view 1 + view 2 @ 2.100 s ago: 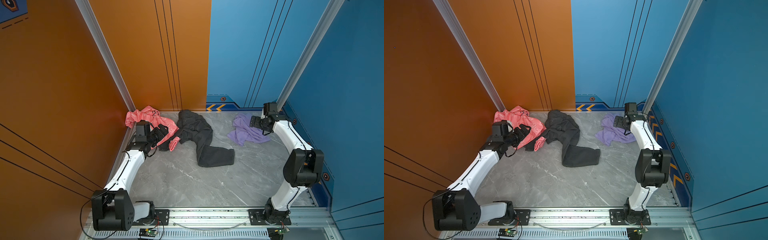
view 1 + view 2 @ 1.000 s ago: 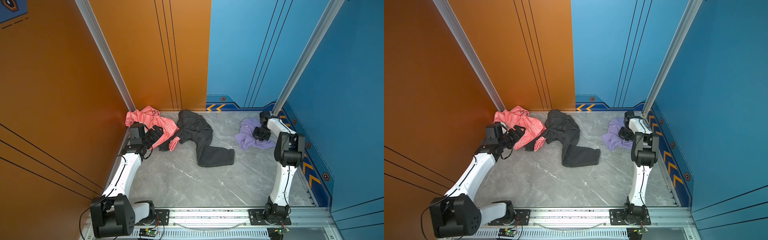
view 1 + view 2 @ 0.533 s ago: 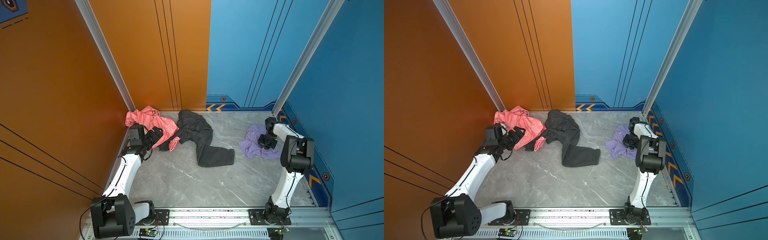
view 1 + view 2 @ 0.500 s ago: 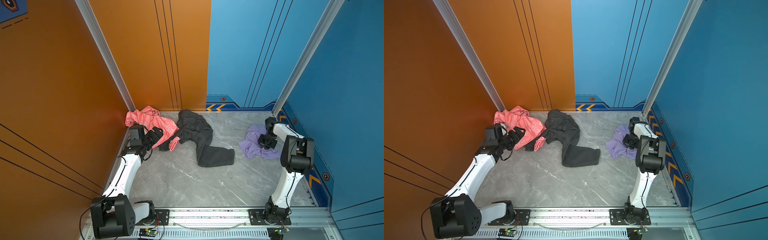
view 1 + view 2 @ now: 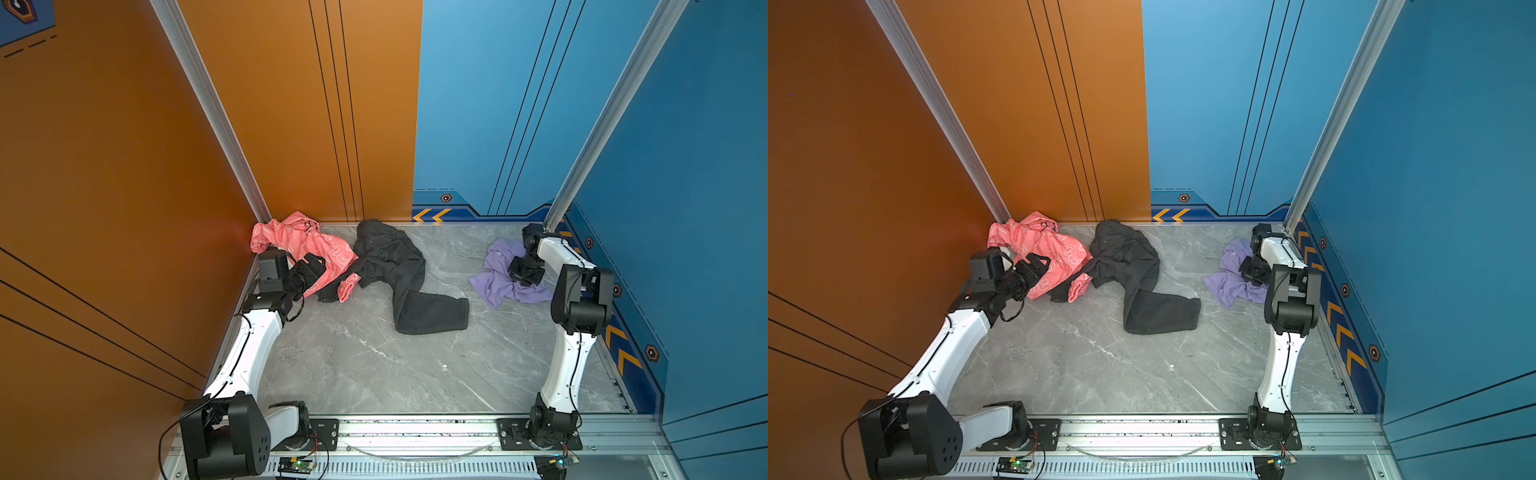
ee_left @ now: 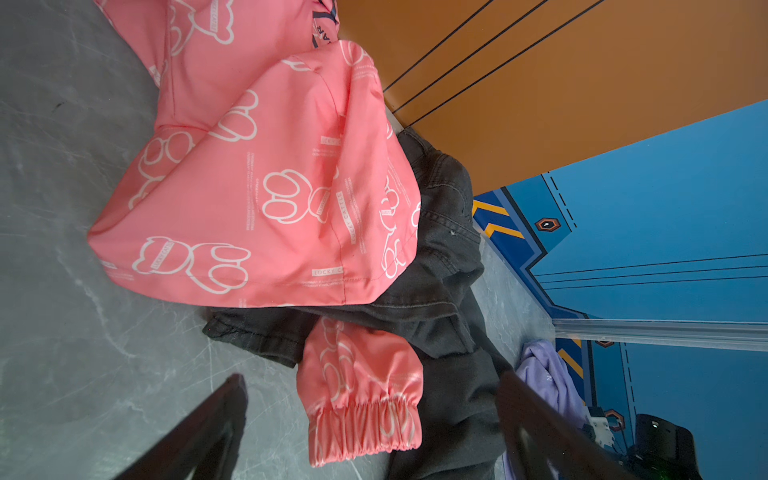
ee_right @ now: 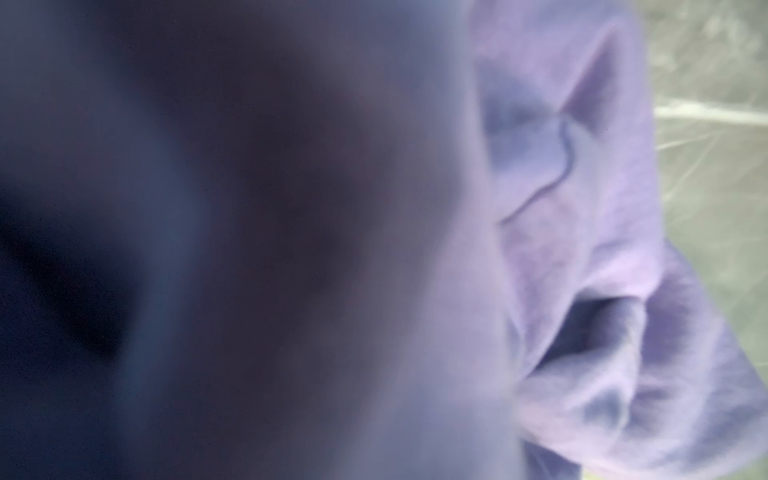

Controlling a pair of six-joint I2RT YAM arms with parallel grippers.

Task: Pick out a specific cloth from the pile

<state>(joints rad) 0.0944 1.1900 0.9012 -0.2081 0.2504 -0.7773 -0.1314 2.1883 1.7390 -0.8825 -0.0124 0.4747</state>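
1. The lavender cloth (image 5: 498, 282) lies crumpled on the right side of the grey surface (image 5: 374, 365), near the blue wall. It is well apart from the rest of the pile (image 5: 361, 266).
2. In that pile, the pink garment (image 5: 299, 243) overlaps the dark trousers (image 5: 399, 270) at the back left.
3. The right gripper (image 5: 525, 272) is down on the cloth in both top views, over its bunched middle. Its jaws are hidden there.
4. In the right wrist view, fabric folds (image 7: 582, 208) sit close to the lens and a dark blur fills most of the picture. I cannot tell how wide this gripper stands or whether it has hold of the fabric.
5. The left gripper (image 5: 314, 266) hangs beside the pink garment. Its jaws are spread wide in the left wrist view and hold nothing.
6. The cloth looks thin, soft and light, so it should drape and sag from any single point instead of keeping its shape.
7. A raised ridge or bunched fold near the middle looks like the best place to pinch. A flat edge pressed to the surface would likely slip out.
8. With nothing lying on top of it, it should lift freely without dragging the other garments.
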